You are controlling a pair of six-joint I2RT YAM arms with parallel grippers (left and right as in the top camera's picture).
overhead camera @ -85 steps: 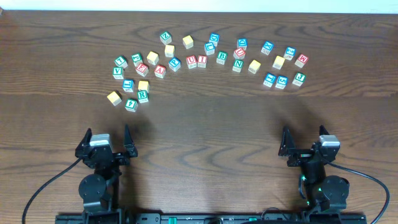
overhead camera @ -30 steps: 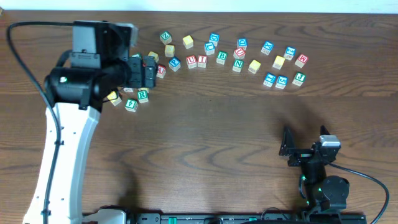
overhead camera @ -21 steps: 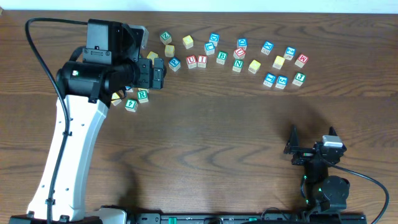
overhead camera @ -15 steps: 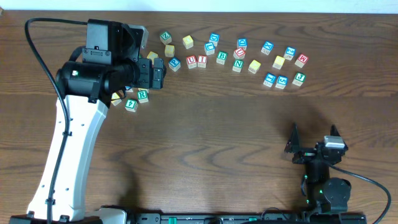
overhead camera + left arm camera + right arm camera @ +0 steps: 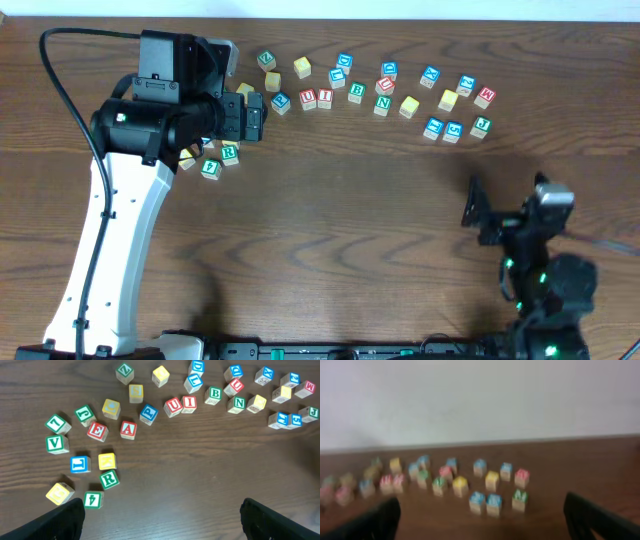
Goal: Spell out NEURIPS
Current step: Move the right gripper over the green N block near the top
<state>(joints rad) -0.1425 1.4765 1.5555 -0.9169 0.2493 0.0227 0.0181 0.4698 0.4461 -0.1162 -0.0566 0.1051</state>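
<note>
Left jaws and right jaws gape wide, holding nothing. The small wooden alphabet cubes (image 5: 308, 98) lie scattered along the top of the overhead frame on the brown table (image 5: 340, 230).

Softly lit from above, faint shadows on the table (image 5: 330, 230), crisp overhead except for the right arm and crisp at the left wrist, blurred throughout at the right wrist.

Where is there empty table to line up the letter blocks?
The big bare stretch of table lies nearer than the letter cubes, between the white left arm and the right tool. The far strip, from the green V cube to the green J cube on the right, is crowded.
</note>
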